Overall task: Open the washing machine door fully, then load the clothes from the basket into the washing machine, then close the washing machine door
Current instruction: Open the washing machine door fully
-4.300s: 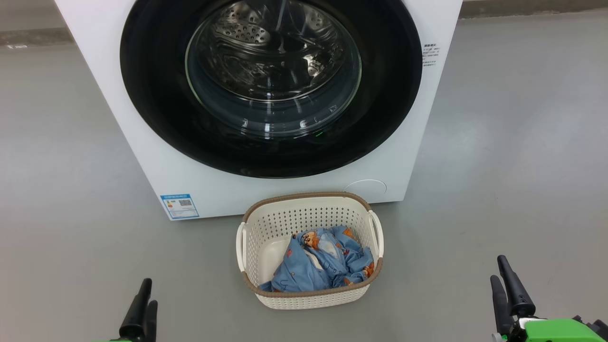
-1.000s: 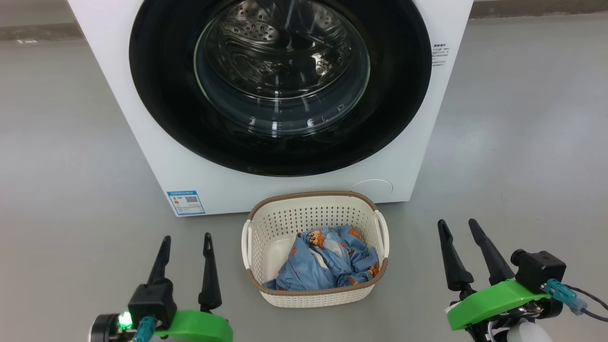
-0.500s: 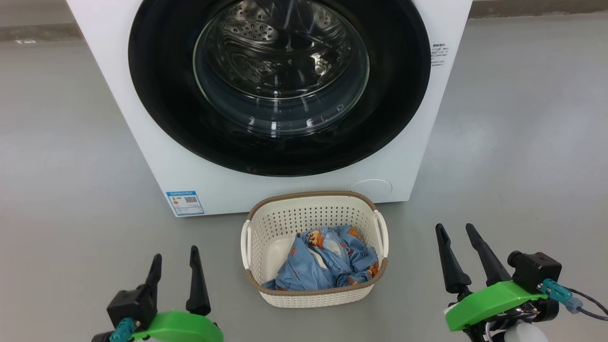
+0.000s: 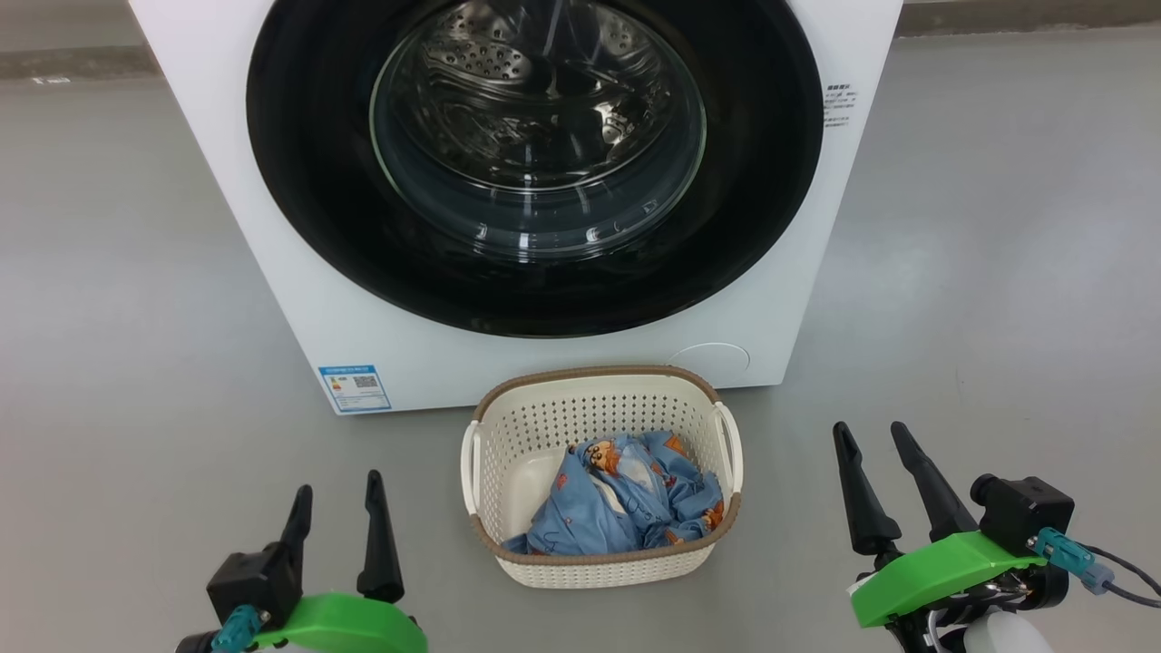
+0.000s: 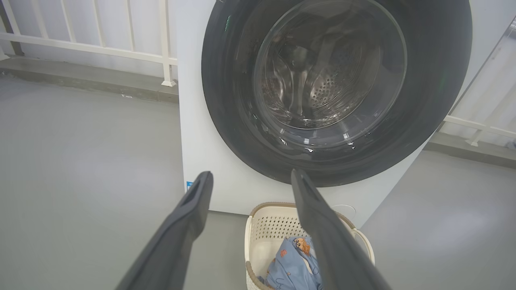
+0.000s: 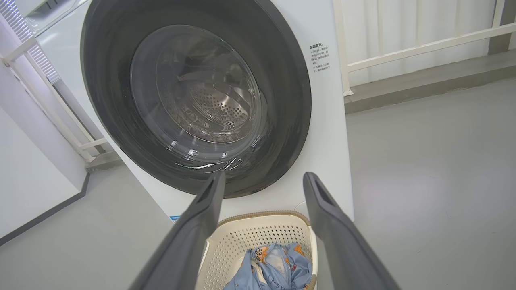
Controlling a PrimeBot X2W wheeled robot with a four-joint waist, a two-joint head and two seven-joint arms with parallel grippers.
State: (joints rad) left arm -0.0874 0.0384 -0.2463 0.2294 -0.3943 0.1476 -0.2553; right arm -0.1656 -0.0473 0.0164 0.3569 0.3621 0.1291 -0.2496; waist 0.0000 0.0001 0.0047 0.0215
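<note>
Clothes [image 4: 626,503]: one piece, one basket [image 4: 590,413].

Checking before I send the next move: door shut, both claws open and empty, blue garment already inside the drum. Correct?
One thing is off: the clothes lie in the basket on the floor, not inside the drum, as the head view shows. The washing machine door is shut, and the left claw and right claw are open and empty.

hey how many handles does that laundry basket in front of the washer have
2. One white handle sits on the left side of the basket, the other on its right side, both just under the brown rim. No other handle can be seen on the front or back wall.
</note>
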